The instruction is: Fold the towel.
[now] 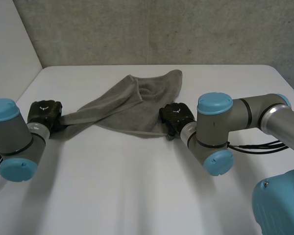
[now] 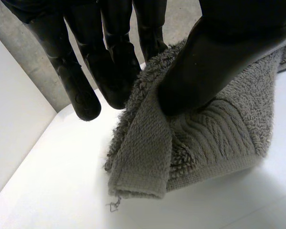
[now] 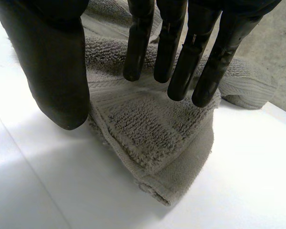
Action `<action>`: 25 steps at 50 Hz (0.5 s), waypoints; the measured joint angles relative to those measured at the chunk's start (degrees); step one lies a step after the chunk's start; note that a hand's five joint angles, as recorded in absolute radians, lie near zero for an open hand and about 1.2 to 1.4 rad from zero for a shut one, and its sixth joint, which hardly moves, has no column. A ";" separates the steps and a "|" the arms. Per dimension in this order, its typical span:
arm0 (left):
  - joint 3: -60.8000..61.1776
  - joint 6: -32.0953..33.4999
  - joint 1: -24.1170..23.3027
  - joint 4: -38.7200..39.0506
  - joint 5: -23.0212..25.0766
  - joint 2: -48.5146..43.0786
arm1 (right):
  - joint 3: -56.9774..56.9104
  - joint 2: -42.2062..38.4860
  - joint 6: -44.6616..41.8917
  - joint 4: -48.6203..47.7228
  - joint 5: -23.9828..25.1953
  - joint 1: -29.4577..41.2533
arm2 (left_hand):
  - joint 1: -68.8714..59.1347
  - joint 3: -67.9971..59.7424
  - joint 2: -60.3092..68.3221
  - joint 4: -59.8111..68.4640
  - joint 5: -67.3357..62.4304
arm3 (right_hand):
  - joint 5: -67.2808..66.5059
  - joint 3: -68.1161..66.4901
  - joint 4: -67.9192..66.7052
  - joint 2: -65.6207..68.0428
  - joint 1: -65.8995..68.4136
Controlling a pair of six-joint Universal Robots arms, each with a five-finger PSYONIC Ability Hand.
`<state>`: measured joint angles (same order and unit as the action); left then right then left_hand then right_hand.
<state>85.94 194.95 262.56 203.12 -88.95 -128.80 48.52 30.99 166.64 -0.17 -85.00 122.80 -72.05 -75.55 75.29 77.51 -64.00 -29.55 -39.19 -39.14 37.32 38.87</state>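
A grey towel [image 1: 132, 105] lies crumpled across the middle of the white table [image 1: 137, 191], drawn out into a strip toward my left hand [image 1: 45, 113]. In the left wrist view the thumb [image 2: 214, 62] presses a towel corner [image 2: 200, 138] against the fingers [image 2: 109, 62], and the corner hangs just off the table. My right hand [image 1: 176, 116] rests at the towel's near right corner. In the right wrist view its fingers [image 3: 181, 57] reach straight over that folded corner [image 3: 148, 129], with the thumb [image 3: 57, 71] apart at the towel's edge.
A grey concrete wall [image 1: 152, 29] runs behind the table's far edge, and a white panel [image 1: 10, 49] stands at the far left. Bare tabletop stretches in front of both hands.
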 measured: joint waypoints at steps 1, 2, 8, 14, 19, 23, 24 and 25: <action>0.01 -0.01 0.00 0.00 0.00 0.08 | -0.24 -0.19 0.00 0.00 0.00 -0.01 | -0.05 -0.17 0.02 0.05 -0.06 | 0.00 -0.01 -0.04 0.00 0.02; 0.01 -0.01 0.00 0.00 0.00 0.17 | -0.47 -0.38 -0.01 0.01 0.00 -0.01 | -0.21 -0.20 0.14 0.06 -0.18 | 0.00 -0.03 -0.07 0.00 0.03; 0.01 -0.01 -0.01 0.00 0.03 0.48 | -1.81 -1.29 -0.03 0.03 -0.12 -0.05 | -0.24 -0.43 0.27 0.32 -0.35 | -0.19 -0.70 -0.66 1.33 0.60; -0.05 -0.01 0.20 0.00 0.02 0.73 | -3.33 -2.09 -0.13 0.08 -0.87 -0.09 | -0.25 -0.47 0.28 0.32 -0.35 | -8.72 -9.36 -9.37 11.32 9.55; -0.11 -0.04 0.51 -0.05 0.00 1.15 | -4.37 -2.43 -0.22 0.19 -1.29 -0.12 | -0.25 -0.48 0.28 0.33 -0.35 | -33.09 -32.85 -33.01 35.43 33.95; -0.47 -0.29 0.83 -0.54 -0.04 1.82 | -4.61 -2.28 -0.16 0.53 -1.24 -0.29 | -0.25 -0.49 0.28 0.34 -0.35 | -36.94 -37.25 -37.55 38.40 37.24; -0.73 -0.55 0.94 -1.05 -0.09 2.13 | -4.62 -2.11 -0.11 0.82 -1.19 -0.39 | -0.25 -0.52 0.28 0.34 -0.35 | -36.94 -37.25 -37.57 38.40 37.24; -1.10 -0.94 1.05 -1.81 -0.15 2.53 | -4.61 -1.85 -0.05 1.21 -1.13 -0.50 | -0.25 -0.55 0.28 0.35 -0.35 | -36.95 -37.25 -37.58 38.40 37.24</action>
<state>84.84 194.00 263.60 201.31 -89.09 -126.28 43.91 29.14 166.60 1.03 -86.14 122.30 -72.30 -76.10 75.57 77.86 -64.35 -66.50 -76.44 -76.72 75.73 76.11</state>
